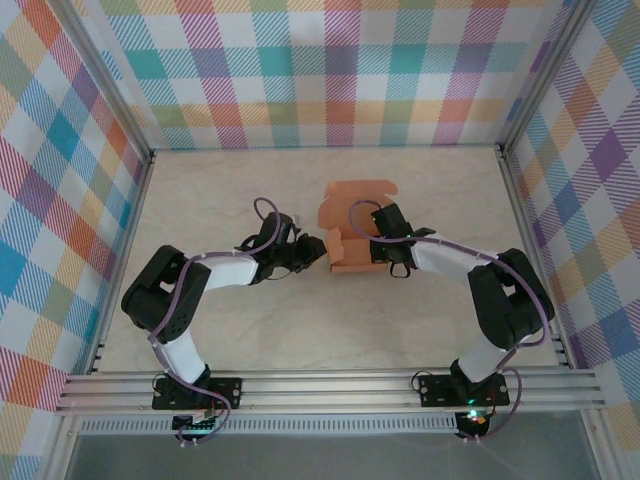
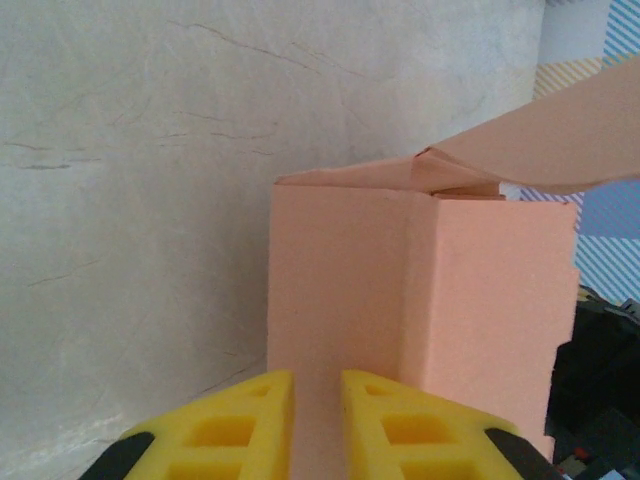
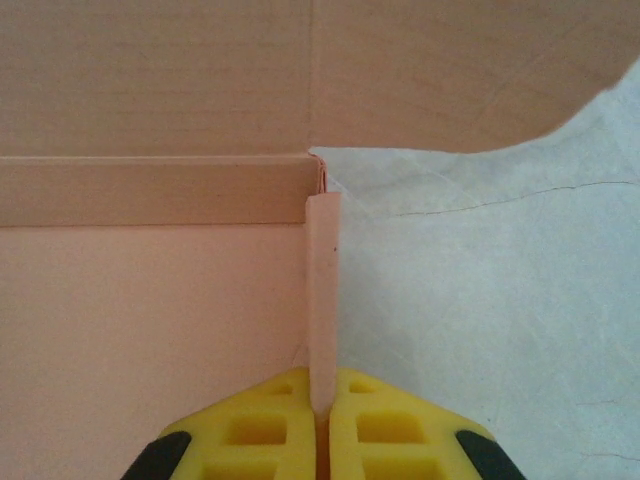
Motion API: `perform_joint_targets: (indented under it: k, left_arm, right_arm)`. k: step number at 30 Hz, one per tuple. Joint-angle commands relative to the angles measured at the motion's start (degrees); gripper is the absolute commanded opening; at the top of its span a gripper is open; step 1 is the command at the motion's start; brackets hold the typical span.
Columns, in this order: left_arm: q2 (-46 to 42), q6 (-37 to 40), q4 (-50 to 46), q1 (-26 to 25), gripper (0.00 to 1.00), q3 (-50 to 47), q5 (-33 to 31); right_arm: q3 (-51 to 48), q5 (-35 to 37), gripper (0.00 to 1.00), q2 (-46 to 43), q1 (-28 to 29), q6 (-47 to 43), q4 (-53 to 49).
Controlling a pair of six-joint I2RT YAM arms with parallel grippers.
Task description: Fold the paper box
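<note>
The paper box (image 1: 352, 205) is seen at the centre of the top view, flap open, between both grippers. One upright wall is clamped by the right gripper (image 3: 322, 385) — the left gripper (image 2: 317, 385) is narrowed against its side, possibly not gripping.

The jaws pinch the paper box (image 3: 150, 300) by one wall.

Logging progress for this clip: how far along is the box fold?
Done: the box has walls standing. In hand: right claw pinches one side wall; left claw, slightly open, faces the outer side. Left: the lid stands open, unclosed.
</note>
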Motion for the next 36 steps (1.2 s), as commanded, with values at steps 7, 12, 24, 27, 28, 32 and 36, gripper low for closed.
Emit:
perform_joint_targets:
  k: [7,12,24,27,28,32,36]
  left_arm:
    - [0.5,-3.7,5.4,-0.7,0.19,1.5,3.6]
    - [2.3,-3.9,5.6,-0.7,0.23,1.9,3.3]
    - [-3.2,0.2,1.7,-0.8,0.24,-0.2,0.1]
    - [-8.2,4.4,-4.5,-0.8,0.26,-0.7,-3.8]
    - [-9.9,5.4,-5.5,-0.8,0.27,-1.5,-4.9]
    - [-13.4,5.6,-6.8,-0.7,0.3,-5.1,-8.6]
    - [-14.9,3.0,-2.2,0.7,0.39,-9.9,-8.2]
  right_arm:
    - [2.0,0.1,0.08,2.3,0.5,-0.3,-0.8]
    - [2.4,-1.2,0.08,2.4,0.5,-0.4,-0.5]
    - [1.3,-1.4,0.08,3.6,-0.4,0.4,0.6]
    - [0.5,-3.2,0.08,3.7,-1.4,1.8,1.4]
    - [0.3,-3.8,0.08,3.6,-1.8,2.2,1.7]
    - [-0.2,-6.1,0.08,3.3,-2.6,3.6,3.0]
    - [-0.6,-9.2,0.08,2.6,-3.6,5.0,4.2]
